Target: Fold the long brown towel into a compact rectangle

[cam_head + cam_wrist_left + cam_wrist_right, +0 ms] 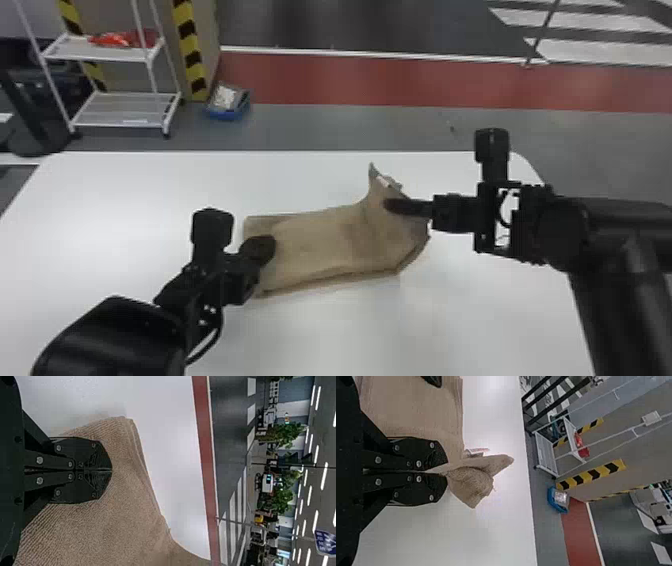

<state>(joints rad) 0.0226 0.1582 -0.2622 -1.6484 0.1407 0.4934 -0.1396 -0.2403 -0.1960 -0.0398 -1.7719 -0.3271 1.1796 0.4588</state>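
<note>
The brown towel (320, 245) is laid across the middle of a white table (125, 185), its layered edge exposed along the near side. A bunched far right portion is gripped by the right end effector (392, 205), whose fingers are closed on the cloth, a pale label (384, 181) being left exposed near them. The left end effector (267, 247) is positioned at the towel's left end, its fingers brought together; whether any cloth is pinched there cannot be told.

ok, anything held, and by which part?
Right gripper pinches the towel at its right end, near the tag. Left gripper is shut over the left end; can't tell if it grips.
</note>
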